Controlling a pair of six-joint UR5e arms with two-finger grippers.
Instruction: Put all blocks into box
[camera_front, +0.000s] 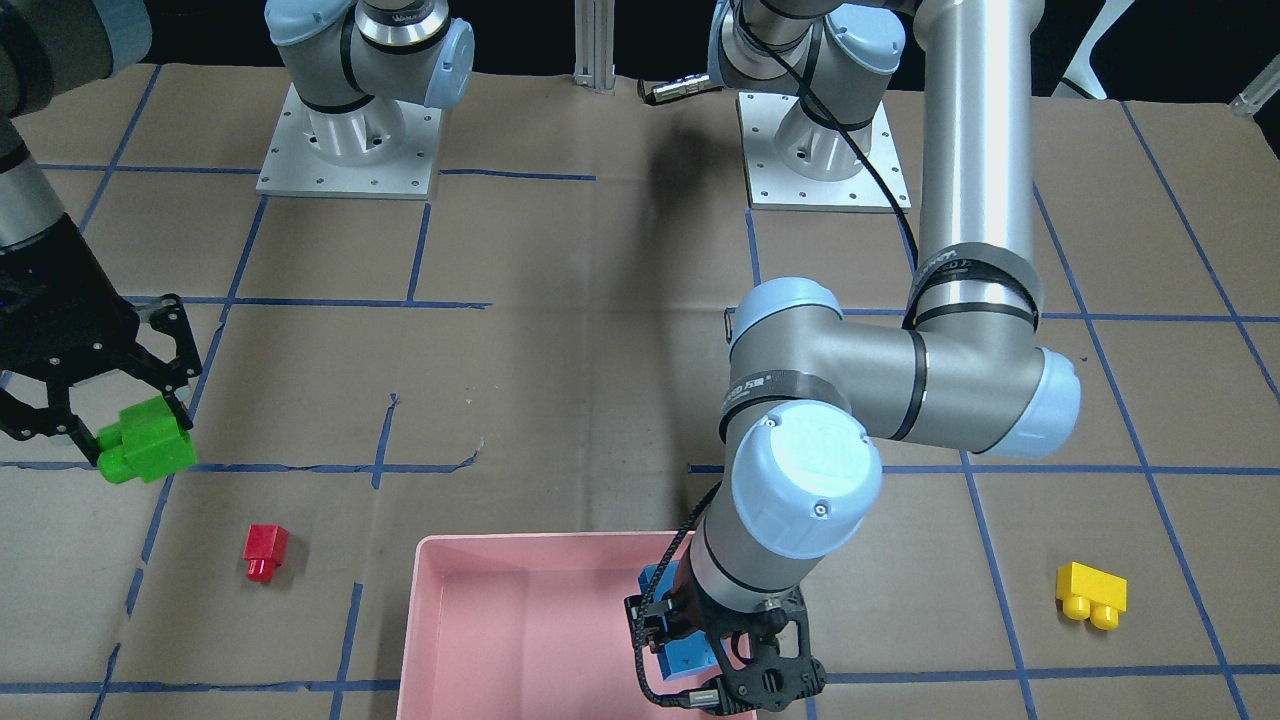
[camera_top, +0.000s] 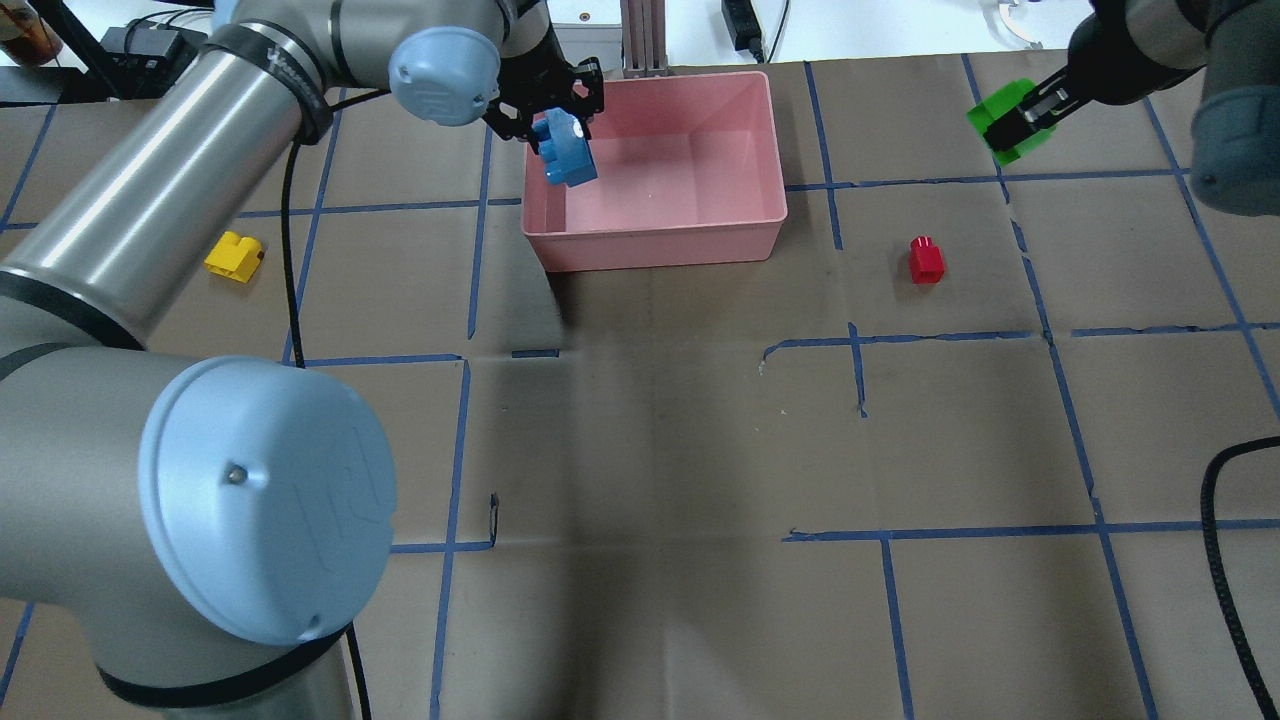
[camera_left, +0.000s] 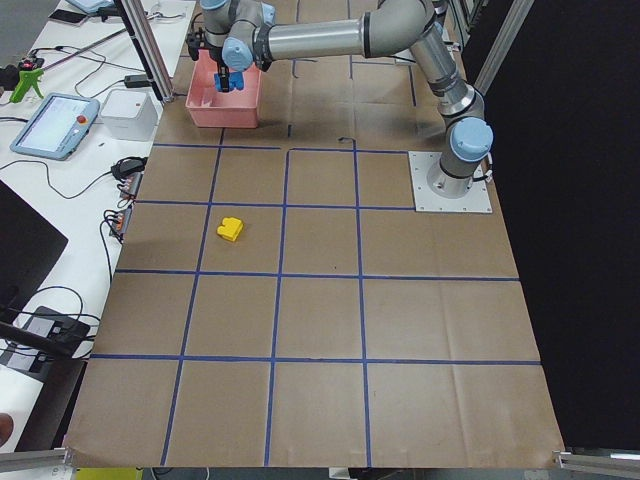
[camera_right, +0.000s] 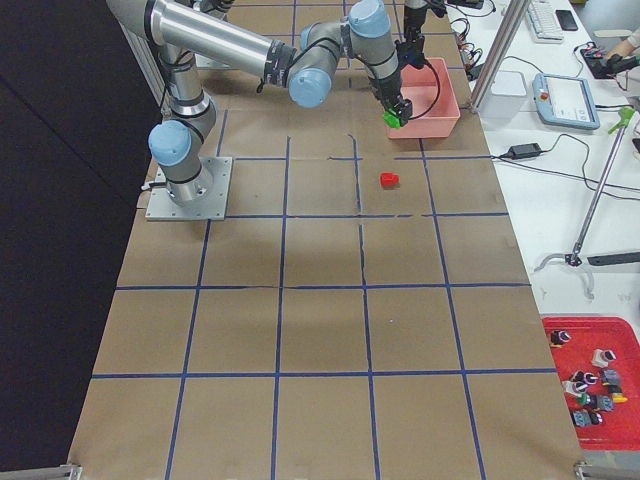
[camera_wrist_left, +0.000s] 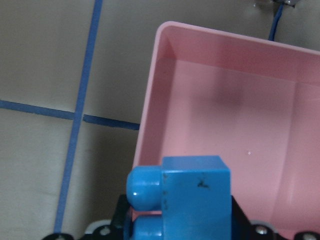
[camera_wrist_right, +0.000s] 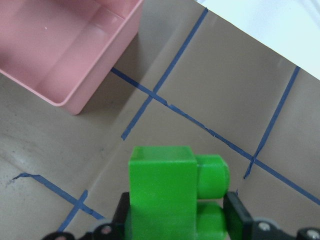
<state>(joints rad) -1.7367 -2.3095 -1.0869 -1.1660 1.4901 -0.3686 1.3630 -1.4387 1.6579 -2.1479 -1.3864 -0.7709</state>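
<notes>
My left gripper (camera_top: 560, 125) is shut on the light-blue brick (camera_top: 567, 152) and holds it above the left end of the pink box (camera_top: 665, 238); the brick fills the bottom of the left wrist view (camera_wrist_left: 192, 200) over the box's floor (camera_wrist_left: 250, 130). My right gripper (camera_top: 1025, 115) is shut on the green brick (camera_top: 1010, 120), raised over the table to the right of the box; the brick shows in the right wrist view (camera_wrist_right: 172, 197). The red brick (camera_top: 926, 259) lies on the table right of the box. The yellow brick (camera_top: 234, 256) lies far left.
The brown table cover carries a grid of blue tape lines (camera_top: 855, 340). The box shows empty inside. The left arm's elbow (camera_front: 890, 380) hangs over the table near the box. Arm bases (camera_front: 350, 140) stand at the robot's side.
</notes>
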